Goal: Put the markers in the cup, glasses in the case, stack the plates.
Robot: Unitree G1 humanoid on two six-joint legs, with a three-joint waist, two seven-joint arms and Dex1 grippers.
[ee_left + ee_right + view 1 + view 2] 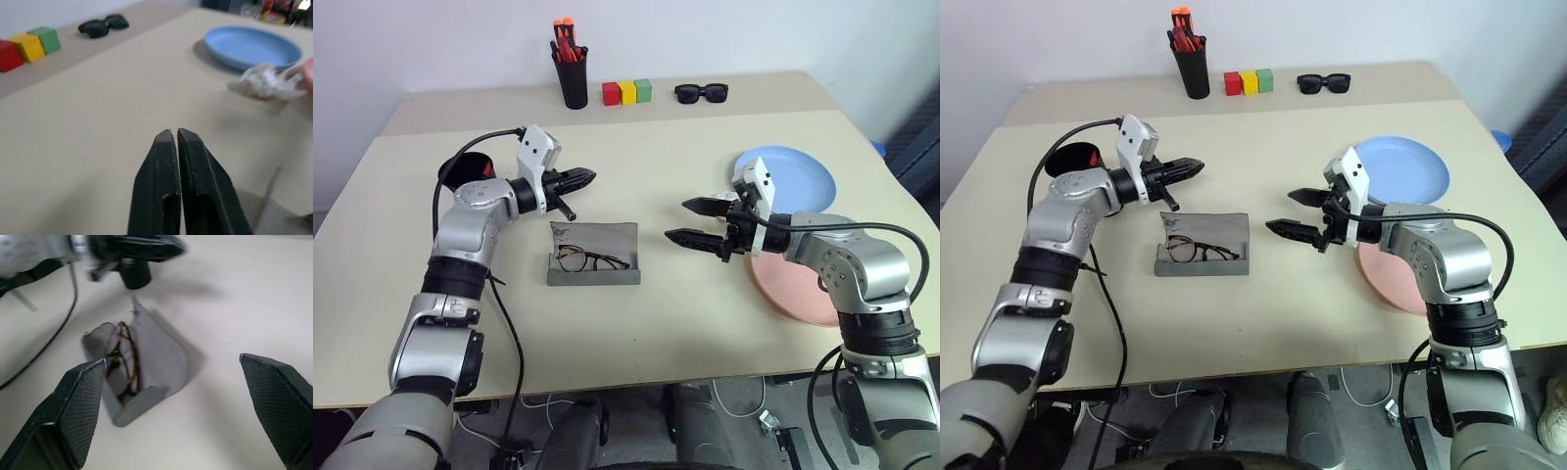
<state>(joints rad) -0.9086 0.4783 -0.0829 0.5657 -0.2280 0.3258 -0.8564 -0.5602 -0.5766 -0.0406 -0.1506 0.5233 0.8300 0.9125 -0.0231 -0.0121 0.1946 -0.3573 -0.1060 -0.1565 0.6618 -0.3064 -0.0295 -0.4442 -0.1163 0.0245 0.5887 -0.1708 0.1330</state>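
While the glasses [592,260] already lie inside the open grey case [594,255] at the centre of the table [636,333], we see the two plates at the right of the frame: the light blue plate [798,174] farther back and the pink plate [793,289] nearer, mostly hidden under the right arm; whether their rims touch, we cannot tell.

The left gripper [585,178] hovers above the table just beyond the case, upper left of centre, its jaws pressed together with nothing between them. The right gripper [697,221] hangs right of the case with its jaws spread wide and empty. The black cup [468,168] sits at the left of the frame, behind the left arm; the markers stand in the black holder at the back of the table.

We judge the case soft and light: its felt flap will bend rather than swing, so we would press it near its free edge, and gently, because the thin tortoiseshell frame and lenses beneath look fragile. The case will likely slide on the smooth table unless steadied at one end.

The plates look like stiff, light plastic with slick surfaces. We would pinch one at its raised rim, since the flat middle offers nothing to hold.
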